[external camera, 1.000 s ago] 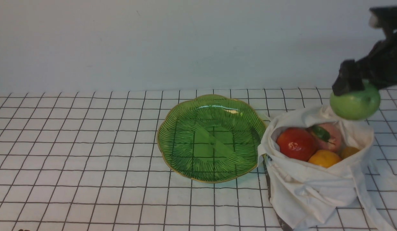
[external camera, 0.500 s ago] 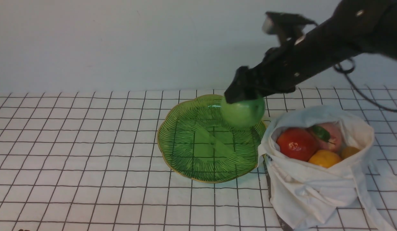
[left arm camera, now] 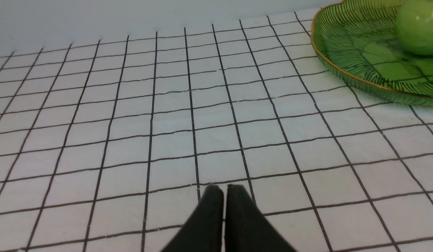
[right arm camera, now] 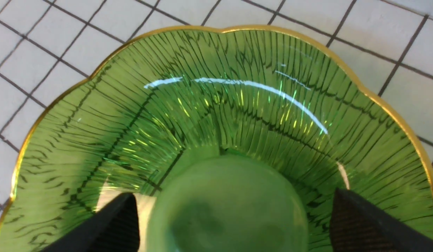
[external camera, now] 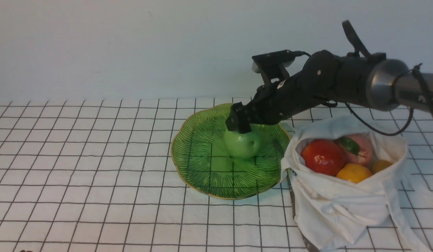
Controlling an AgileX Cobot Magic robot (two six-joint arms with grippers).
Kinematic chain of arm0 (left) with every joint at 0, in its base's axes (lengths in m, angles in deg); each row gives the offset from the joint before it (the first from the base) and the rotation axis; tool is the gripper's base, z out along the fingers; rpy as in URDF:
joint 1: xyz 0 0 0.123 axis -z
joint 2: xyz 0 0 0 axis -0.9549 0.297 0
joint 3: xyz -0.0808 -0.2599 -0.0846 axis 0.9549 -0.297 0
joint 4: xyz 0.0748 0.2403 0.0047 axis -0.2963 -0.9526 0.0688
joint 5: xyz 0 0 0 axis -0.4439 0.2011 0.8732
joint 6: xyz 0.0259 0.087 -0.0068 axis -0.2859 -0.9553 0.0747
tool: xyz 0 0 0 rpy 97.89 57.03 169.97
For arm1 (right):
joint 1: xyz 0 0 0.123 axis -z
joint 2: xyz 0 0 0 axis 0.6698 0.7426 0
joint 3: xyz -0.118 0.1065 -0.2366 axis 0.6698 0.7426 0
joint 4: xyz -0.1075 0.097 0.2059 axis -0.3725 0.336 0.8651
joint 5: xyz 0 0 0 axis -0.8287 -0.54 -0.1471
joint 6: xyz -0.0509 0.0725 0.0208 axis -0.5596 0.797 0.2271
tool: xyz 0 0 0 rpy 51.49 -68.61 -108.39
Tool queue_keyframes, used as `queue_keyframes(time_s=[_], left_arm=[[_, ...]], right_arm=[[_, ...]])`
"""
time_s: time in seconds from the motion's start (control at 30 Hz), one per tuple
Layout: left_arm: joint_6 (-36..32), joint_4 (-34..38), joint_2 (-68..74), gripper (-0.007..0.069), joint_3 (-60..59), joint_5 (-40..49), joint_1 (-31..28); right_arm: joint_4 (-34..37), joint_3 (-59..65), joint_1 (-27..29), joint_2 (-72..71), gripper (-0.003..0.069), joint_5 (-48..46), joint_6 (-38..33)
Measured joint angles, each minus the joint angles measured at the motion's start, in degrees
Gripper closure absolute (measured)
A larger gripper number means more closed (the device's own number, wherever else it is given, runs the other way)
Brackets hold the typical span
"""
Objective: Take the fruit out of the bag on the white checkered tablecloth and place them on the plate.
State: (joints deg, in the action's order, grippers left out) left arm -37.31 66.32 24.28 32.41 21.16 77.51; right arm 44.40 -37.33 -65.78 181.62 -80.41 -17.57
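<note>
Green apple (external camera: 243, 142) is down in the plate (external camera: 201, 164). Half a second ago I had it in the air over the far right part of the plate; a second ago it was above the far edge of the bag (external camera: 346, 206). My right pincer (external camera: 239, 128) now stands apart: in the right wrist view both fingers are off the fruit, one on each side with a gap. So it's released.

Left pincer (left arm camera: 221, 213): tips show dark and blurred over the checkered cloth (left arm camera: 216, 140), looks together, nothing in it.

Means one piece delivered. Left in the bag: red apple (external camera: 323, 157), peach (external camera: 360, 149), orange citrus (external camera: 354, 173), plus a browner round one (external camera: 381, 165) beside it. Bag and plate unmoved.

Next, I'd say: lift straight up before swinging back, else a finger could nudge the apple.
</note>
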Motion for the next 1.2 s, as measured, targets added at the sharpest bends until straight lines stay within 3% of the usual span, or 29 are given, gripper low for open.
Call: queue_keyframes(time_s=[0.2, 0.3, 0.43, 0.57, 0.7, 0.97, 1.07, 1.2], left_arm=[[0.00, 0.00, 0.00, 0.0632, 0.00, 0.00, 0.00], [0.00, 0.00, 0.00, 0.0632, 0.00, 0.00, 0.00], [0.00, 0.00, 0.00, 0.0632, 0.00, 0.00, 0.00], [0.00, 0.00, 0.00, 0.0632, 0.00, 0.00, 0.00], [0.00, 0.00, 0.00, 0.0632, 0.00, 0.00, 0.00], [0.00, 0.00, 0.00, 0.0632, 0.00, 0.00, 0.00], [0.00, 0.00, 0.00, 0.0632, 0.00, 0.00, 0.00], [0.00, 0.00, 0.00, 0.0632, 0.00, 0.00, 0.00]], right_arm=[[-6.64, -6.65, 0.00, -0.18, -0.0020, -10.52, 1.48], [-10.74, -14.56, 0.00, -1.21, 0.0041, -21.67, 4.00], [-16.48, -27.92, 0.00, -3.08, 0.0218, -35.74, 8.50], [-23.99, -37.10, 0.11, -6.40, 0.0457, -38.27, 13.84], [-30.45, -36.63, 0.47, -13.72, 0.0645, -39.61, 18.22], [-32.91, -19.87, 0.51, -35.70, 0.0671, -39.86, 22.38], [-32.96, -6.05, 0.51, -49.27, 0.0671, -39.85, 25.09], [-32.96, 12.22, 0.51, -64.63, 0.0672, -32.28, 26.60]])
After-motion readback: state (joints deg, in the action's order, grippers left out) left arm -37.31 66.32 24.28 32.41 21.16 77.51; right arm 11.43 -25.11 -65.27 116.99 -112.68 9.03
